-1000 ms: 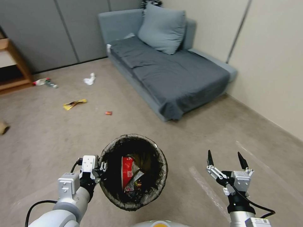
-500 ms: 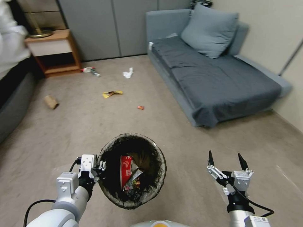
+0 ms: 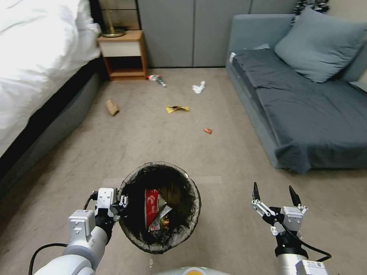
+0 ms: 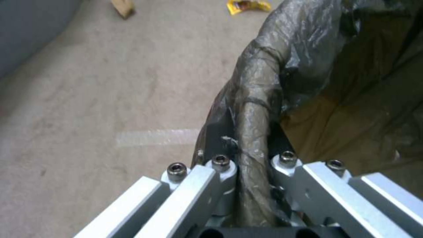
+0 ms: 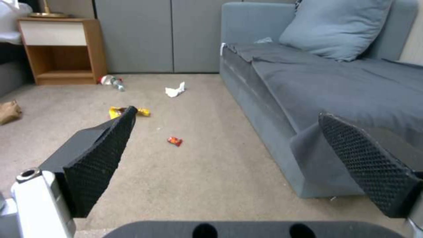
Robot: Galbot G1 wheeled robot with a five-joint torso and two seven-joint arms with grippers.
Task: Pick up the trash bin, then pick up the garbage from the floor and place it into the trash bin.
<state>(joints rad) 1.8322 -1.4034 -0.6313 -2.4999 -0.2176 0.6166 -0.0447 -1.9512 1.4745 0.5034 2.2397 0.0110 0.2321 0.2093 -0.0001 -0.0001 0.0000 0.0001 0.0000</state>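
Five litter items on floor, upper centre: bottle point(image 3: 157, 79), tissue point(image 3: 198, 88), yellow wrapper point(image 3: 177, 109), red packet point(image 3: 207, 131), paper bag point(image 3: 112, 107). Trash bin point(image 3: 193, 214), lower centre: left gripper point(image 3: 121, 201) clamped on its bag-covered rim, seen close in wrist view. Right gripper point(image 3: 274, 191) spread wide, empty.

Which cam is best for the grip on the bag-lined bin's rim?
Left wrist view: the left end effector is closed on the bag-lined bin's rim. Head view shows the whole bin, the grip small. The right wrist view faces away.
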